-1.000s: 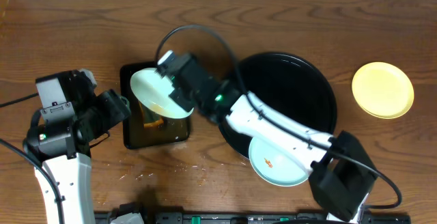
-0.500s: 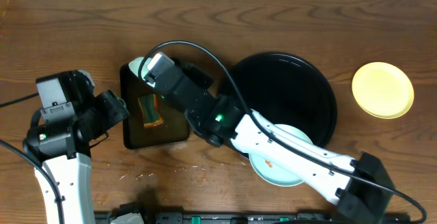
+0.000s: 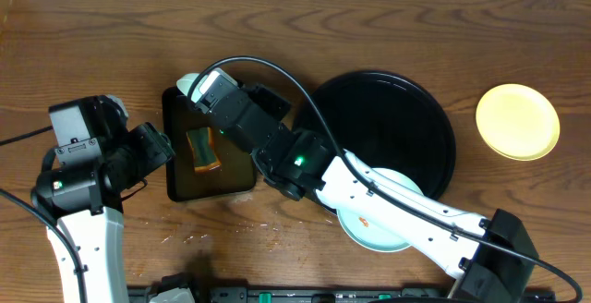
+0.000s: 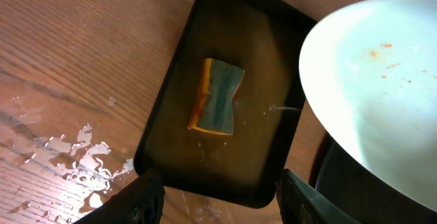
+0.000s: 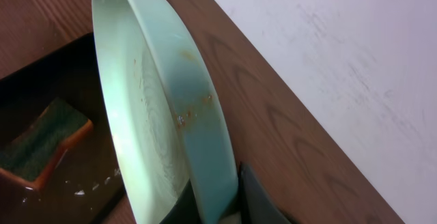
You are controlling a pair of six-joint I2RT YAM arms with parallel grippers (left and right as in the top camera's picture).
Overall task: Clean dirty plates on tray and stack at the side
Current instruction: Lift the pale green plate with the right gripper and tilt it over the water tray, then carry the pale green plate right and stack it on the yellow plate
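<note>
My right gripper [image 5: 220, 209] is shut on the rim of a pale mint plate [image 5: 153, 115] with orange specks. It holds the plate tilted on edge over the back left corner of the small dark sponge tray. In the overhead view only a sliver of that plate [image 3: 187, 86] shows beside the right gripper [image 3: 211, 96]. It fills the right of the left wrist view [image 4: 382, 94]. A second mint plate [image 3: 374, 222] lies at the front rim of the round black tray [image 3: 397, 100], partly under the right arm. A yellow plate [image 3: 517, 121] lies on the tabletop at the right. My left gripper [image 4: 222, 203] is open and empty, left of the sponge tray.
A green and orange sponge [image 3: 203, 150] lies in the wet rectangular tray [image 3: 242, 181], and it also shows in the left wrist view [image 4: 217, 96]. Water drops [image 3: 217, 236] spot the wood in front of it. The right arm's cable arcs over the black tray.
The right arm has swung the mint plate from above the sponge toward the tray's back left corner and turned it more edge-on. The left arm has not moved.
</note>
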